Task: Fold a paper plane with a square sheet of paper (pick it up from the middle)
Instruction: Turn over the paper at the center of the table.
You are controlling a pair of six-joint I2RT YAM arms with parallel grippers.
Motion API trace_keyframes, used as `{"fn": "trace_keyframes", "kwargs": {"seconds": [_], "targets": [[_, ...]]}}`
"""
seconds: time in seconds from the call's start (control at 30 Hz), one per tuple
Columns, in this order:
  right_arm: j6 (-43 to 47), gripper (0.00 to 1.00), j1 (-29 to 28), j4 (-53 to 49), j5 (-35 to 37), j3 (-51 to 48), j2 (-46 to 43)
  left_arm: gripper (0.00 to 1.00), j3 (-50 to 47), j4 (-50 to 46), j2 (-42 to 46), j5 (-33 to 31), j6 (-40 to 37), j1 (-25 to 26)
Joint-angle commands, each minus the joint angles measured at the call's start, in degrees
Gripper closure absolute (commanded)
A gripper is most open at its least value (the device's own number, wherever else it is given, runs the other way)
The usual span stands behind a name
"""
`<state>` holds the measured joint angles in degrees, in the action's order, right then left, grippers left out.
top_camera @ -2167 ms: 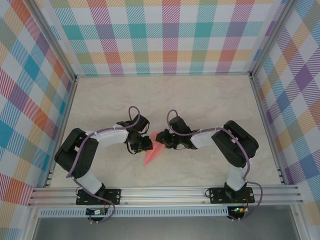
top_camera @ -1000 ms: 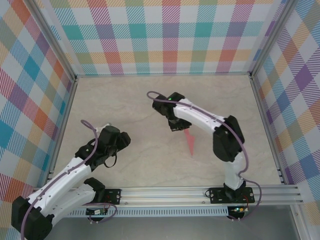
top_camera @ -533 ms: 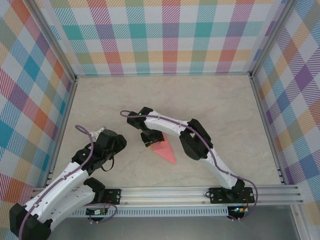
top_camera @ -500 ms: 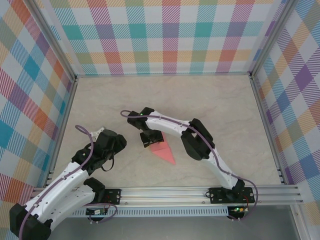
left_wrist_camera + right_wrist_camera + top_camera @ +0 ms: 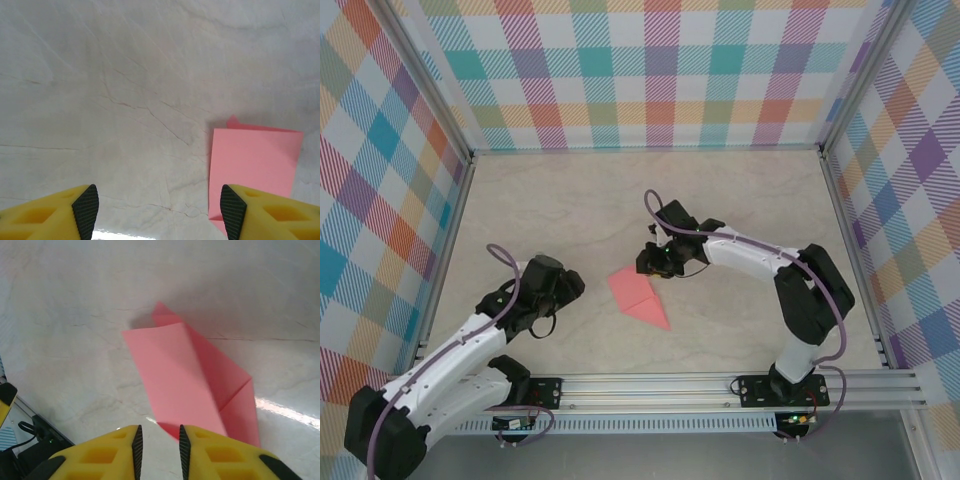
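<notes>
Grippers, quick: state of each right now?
Left gripper: open wide, holding nothing.
Right gripper: fingers only a narrow gap apart, holding nothing; the paper plane lies free just ahead of it.

The top external camera looks down on the whole table [image 5: 740, 200] from above and behind the arms. Each wrist camera faces the surface closely; all share the paper plane [image 5: 638, 296], just ahead of the right gripper [image 5: 159, 439], ahead-right of the left gripper [image 5: 157, 206].

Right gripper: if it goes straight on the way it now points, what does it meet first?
Most likely the paper plane, lying on the table directly ahead of the right gripper. Depth is unclear, but nothing else stands between.
</notes>
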<state>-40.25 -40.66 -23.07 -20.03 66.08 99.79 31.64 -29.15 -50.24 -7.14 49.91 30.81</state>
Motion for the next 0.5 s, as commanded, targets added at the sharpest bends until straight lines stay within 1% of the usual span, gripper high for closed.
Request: {"fn": "trace_keyframes", "kwargs": {"seconds": [0.0,0.1,0.17,0.3,0.47], "targets": [[-1.3,0.75,-0.5,9.8,-8.9,-1.0,1.7,0.32,0.7,5.7,-5.1,8.2,-2.8,-0.9],[-2.2,0.78,0.2,11.0,-9.9,-1.0,4.7,0.31,2.2,8.4,-10.9,12.9,-3.7,-0.9],[-2.7,0.78,0.8,12.5,-9.8,-1.4,6.4,0.31,2.9,10.1,-14.2,15.5,-3.9,-0.9],[-4.0,0.8,2.5,15.0,-10.1,-2.9,8.7,0.3,4.3,11.3,-18.3,18.1,-4.2,-0.9],[-7.9,0.81,4.6,21.4,-9.9,-8.4,9.9,0.3,5.6,12.7,-21.8,20.8,-4.7,-0.9]]}}
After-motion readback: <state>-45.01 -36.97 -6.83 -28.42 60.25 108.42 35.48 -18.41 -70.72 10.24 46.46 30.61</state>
